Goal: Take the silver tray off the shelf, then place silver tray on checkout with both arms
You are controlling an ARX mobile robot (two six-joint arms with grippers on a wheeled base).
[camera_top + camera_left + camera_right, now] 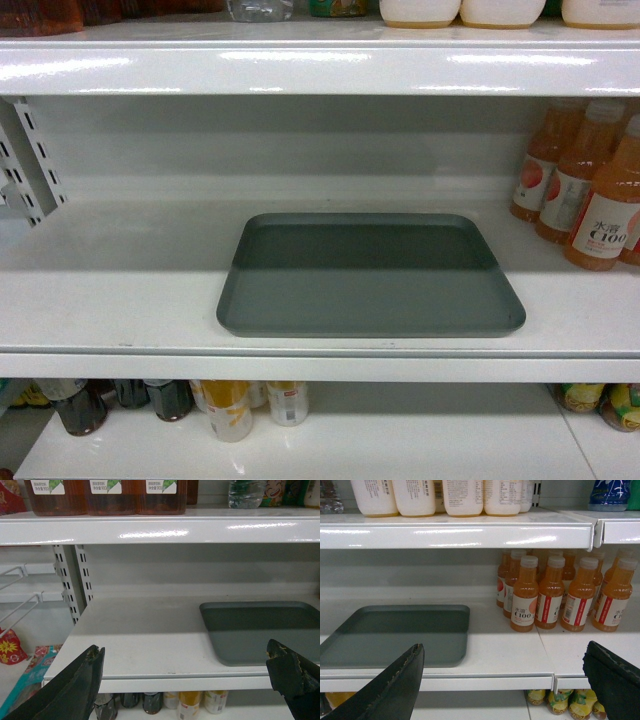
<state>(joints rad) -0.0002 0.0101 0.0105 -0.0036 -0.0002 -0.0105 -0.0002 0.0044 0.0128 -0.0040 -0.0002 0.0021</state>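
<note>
**Tray waits flat on the shelf, both grippers spread in front of it**

Tray (370,275) lies flat on the middle shelf (120,300), close to its front lip, with orange juice bottles (590,190) standing near its right end. The left gripper (185,680) and right gripper (502,680) hang before the shelf, jaws wide apart and holding nothing. A good pickup likely means bringing each arm in level at one short end, pinching the low rim together, and keeping the right arm off the bottles.

Bright, even overhead light seen throughout, glare streaked along the glossy white metal shelf lip (320,70), a shadow band cast across the rear of the flat matte grey-green tray (370,275), dark gripper jaws blurred in both wrist views
</note>
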